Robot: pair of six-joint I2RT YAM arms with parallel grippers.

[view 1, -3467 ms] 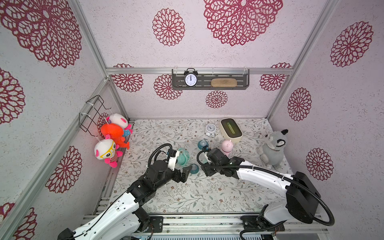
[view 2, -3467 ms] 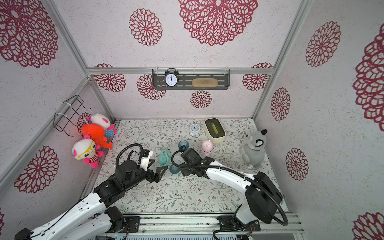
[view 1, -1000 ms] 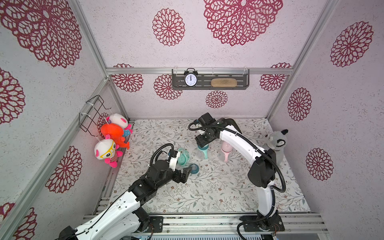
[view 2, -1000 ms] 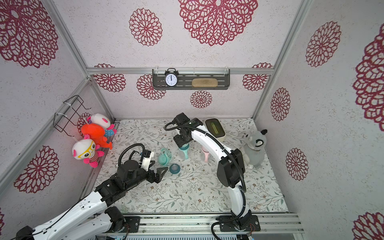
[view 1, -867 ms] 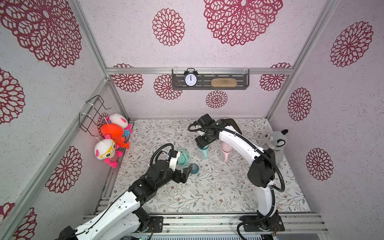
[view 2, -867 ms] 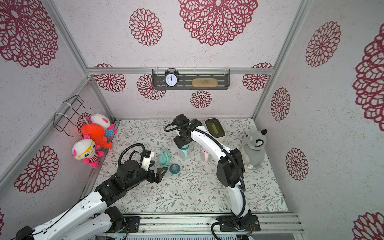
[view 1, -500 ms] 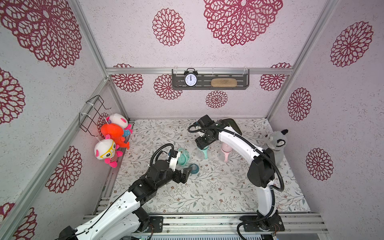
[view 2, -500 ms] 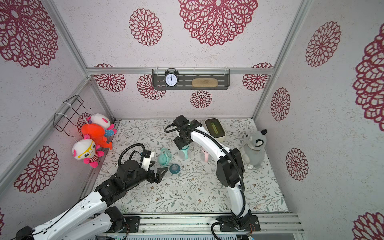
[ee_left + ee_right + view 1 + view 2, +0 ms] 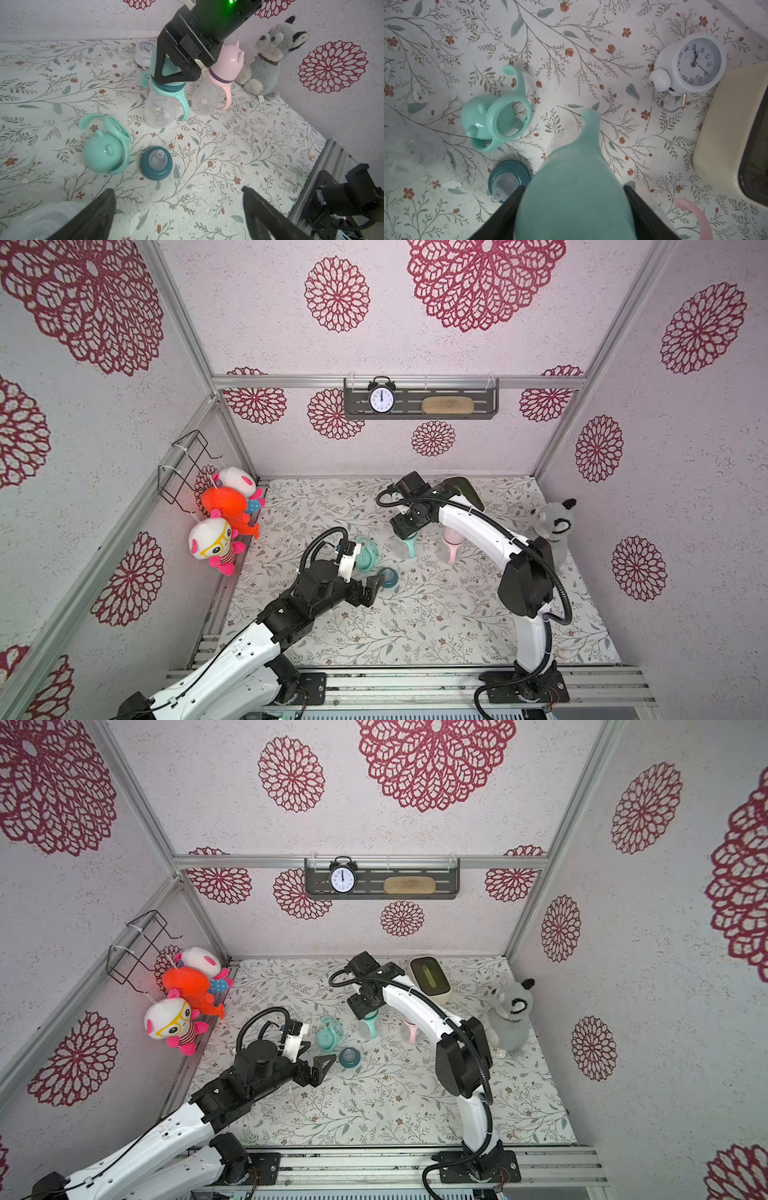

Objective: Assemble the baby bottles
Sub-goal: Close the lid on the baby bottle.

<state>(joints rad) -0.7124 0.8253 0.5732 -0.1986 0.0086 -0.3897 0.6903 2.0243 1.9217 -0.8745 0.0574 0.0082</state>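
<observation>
A mint baby bottle [image 9: 405,545] [image 9: 160,108] stands slightly tilted mid-mat. My right gripper [image 9: 405,526] [image 9: 574,189] comes down from above and is shut on its mint dome cap [image 9: 575,195]. Beside it stands a capped pink bottle [image 9: 451,545] [image 9: 207,97]. A loose mint cap [image 9: 102,151] leans in a mint handle ring [image 9: 510,116] on the mat. A teal nipple collar [image 9: 388,576] [image 9: 156,163] sits next to them. My left gripper [image 9: 372,587] [image 9: 178,193] hovers open just short of the collar, holding nothing. A clear bottle body [image 9: 37,220] lies by my left gripper.
A white alarm clock [image 9: 691,62] and a cream box [image 9: 428,975] stand at the back of the mat. A grey plush animal [image 9: 550,526] sits by the right wall. Plush toys [image 9: 226,514] hang on the left wall.
Since the oldest frames my right arm has swung up and over from the front onto the mint bottle's top. Over the last second nothing visibly moves. My left arm stays put.
</observation>
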